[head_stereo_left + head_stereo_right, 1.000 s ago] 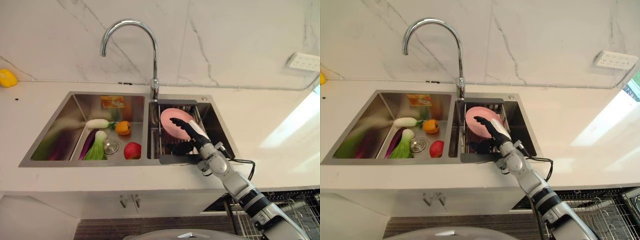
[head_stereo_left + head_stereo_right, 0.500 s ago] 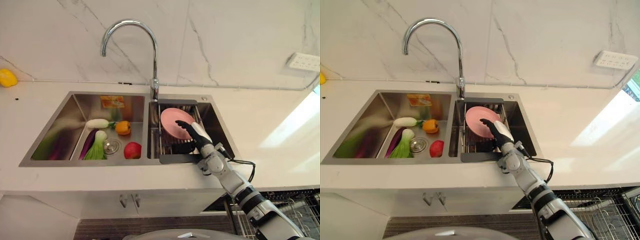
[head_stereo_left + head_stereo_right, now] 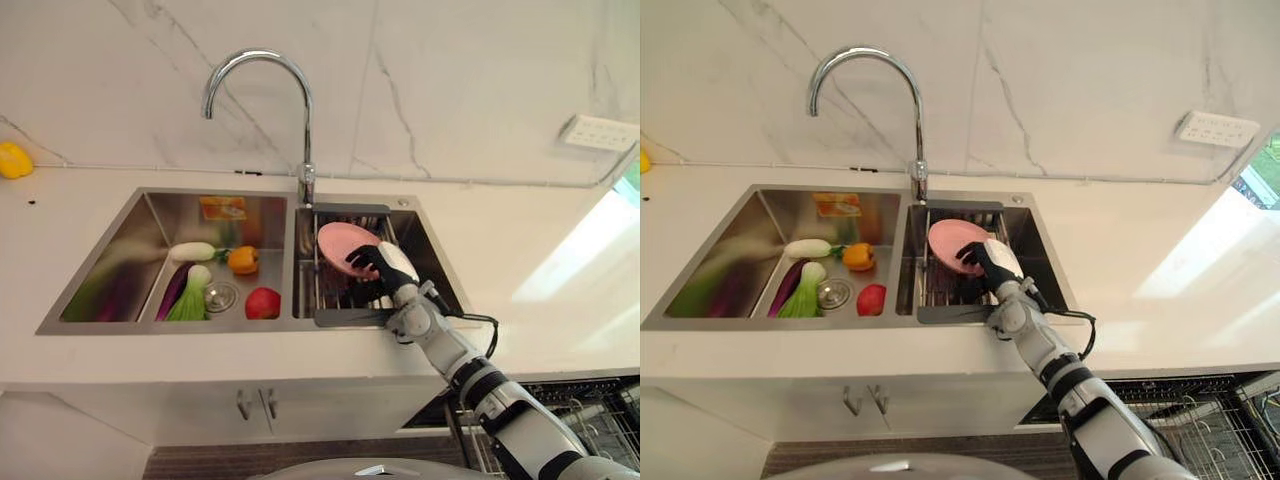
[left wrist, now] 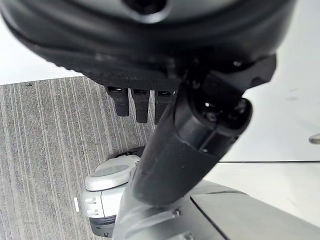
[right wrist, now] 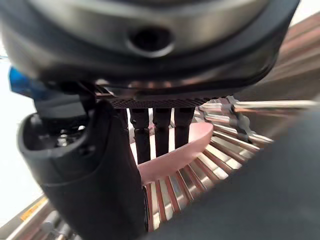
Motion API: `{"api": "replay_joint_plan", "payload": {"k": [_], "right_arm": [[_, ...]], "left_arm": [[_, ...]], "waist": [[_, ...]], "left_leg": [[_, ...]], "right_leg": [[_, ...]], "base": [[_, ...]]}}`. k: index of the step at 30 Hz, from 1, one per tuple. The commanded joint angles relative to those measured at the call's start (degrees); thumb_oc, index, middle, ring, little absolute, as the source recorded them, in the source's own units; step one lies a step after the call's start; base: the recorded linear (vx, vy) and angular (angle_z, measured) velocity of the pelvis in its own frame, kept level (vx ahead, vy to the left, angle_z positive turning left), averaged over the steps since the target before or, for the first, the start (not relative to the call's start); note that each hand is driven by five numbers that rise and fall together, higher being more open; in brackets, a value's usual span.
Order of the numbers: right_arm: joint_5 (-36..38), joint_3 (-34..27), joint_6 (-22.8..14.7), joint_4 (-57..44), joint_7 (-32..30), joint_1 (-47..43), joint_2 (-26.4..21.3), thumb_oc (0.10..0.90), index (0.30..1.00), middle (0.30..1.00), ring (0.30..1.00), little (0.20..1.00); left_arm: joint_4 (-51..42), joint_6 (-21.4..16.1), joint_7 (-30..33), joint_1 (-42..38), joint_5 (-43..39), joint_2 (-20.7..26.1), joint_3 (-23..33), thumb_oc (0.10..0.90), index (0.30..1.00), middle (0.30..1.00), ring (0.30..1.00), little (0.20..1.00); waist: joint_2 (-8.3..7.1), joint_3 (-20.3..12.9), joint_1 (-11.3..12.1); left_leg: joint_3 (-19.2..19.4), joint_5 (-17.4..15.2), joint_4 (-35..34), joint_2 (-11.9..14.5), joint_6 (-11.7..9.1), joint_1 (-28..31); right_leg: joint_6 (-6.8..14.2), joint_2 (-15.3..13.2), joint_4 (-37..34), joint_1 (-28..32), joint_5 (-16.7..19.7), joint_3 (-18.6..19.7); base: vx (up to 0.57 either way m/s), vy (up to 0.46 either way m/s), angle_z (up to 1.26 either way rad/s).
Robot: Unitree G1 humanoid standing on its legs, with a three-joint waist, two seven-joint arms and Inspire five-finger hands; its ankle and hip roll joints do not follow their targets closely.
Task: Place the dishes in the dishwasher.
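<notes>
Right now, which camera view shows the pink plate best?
The left eye view: the whole pink plate stands in the rack, right hand at its edge. The right eye view matches. The right wrist view gives its rim.

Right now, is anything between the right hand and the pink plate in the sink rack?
No. The right hand is already at the pink plate, its fingers reaching over the rim, with nothing between them.
</notes>
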Motion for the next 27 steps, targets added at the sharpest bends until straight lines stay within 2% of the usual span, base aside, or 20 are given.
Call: {"api": "replay_joint_plan", "payload": {"k": [1, 7, 16, 20, 26, 27], "right_arm": [[-1.0, 1.0, -0.5, 1.8, 0.6, -6.0, -0.2, 0.400, 0.300, 0.300, 0.300, 0.300], [-1.0, -1.0, -1.5, -2.5, -1.2, -4.9, -1.8, 0.400, 0.300, 0.300, 0.300, 0.300], [2.6, -8.0, -4.7, -13.3, -6.9, -1.7, -4.9, 0.400, 0.300, 0.300, 0.300, 0.300], [8.4, -12.4, -9.0, -19.4, -10.4, 0.4, -5.3, 0.400, 0.300, 0.300, 0.300, 0.300], [29.2, -17.4, -18.6, -28.8, -9.6, 3.5, -0.7, 0.400, 0.300, 0.300, 0.300, 0.300], [29.2, -17.4, -18.6, -28.8, -9.6, 3.5, -0.7, 0.400, 0.300, 0.300, 0.300, 0.300]], "left_arm": [[2.5, -1.3, -1.2, -4.1, -1.0, -3.6, -5.5, 0.800, 0.900, 0.900, 0.900, 0.900], [2.6, -1.4, -0.9, -4.2, -0.7, -3.6, -5.1, 0.800, 0.900, 0.900, 0.900, 0.900], [2.0, -2.0, 0.1, -4.2, -0.1, -3.4, -5.0, 0.800, 0.900, 0.900, 0.900, 0.900], [1.9, -2.3, 0.7, -4.4, 0.3, -3.4, -4.9, 0.800, 0.900, 0.900, 0.900, 0.900], [2.3, -2.4, 1.3, -4.2, 0.4, -2.9, -4.7, 0.800, 0.900, 0.900, 0.900, 0.900], [2.3, -2.4, 1.3, -4.2, 0.4, -2.9, -4.7, 0.800, 0.900, 0.900, 0.900, 0.900]], "waist": [[0.55, 2.0, 1.4], [0.66, 2.1, 1.2], [1.08, 2.4, 0.7], [1.30, 2.5, 0.5], [1.64, 2.6, 0.1], [1.64, 2.6, 0.1]], "left_leg": [[0.0, -4.1, 0.6, -2.9, 4.8, -1.7], [0.0, -4.3, 0.6, -2.9, 4.8, -1.5], [0.3, -4.6, 0.6, -2.9, 4.8, -1.1], [0.5, -4.6, 0.6, -2.9, 4.8, -0.9], [1.0, -4.6, 0.6, -2.9, 4.8, -0.5], [1.0, -4.6, 0.6, -2.9, 4.8, -0.5]], "right_leg": [[3.5, -5.5, 1.2, 1.1, -5.2, -0.7], [3.5, -5.5, 1.2, 1.2, -5.2, -0.8], [3.6, -5.6, 1.2, 1.3, -5.3, -0.6], [3.6, -5.6, 1.1, 1.4, -5.3, -0.5], [3.6, -5.6, 1.1, 1.4, -5.3, -0.2], [3.6, -5.6, 1.1, 1.4, -5.3, -0.2]], "base": [[0.00, 0.000, 0.00], [0.00, 0.000, 0.00], [0.00, 0.000, 0.00], [0.00, 0.000, 0.00], [0.00, 0.000, 0.00], [0.00, 0.000, 0.00]]}}
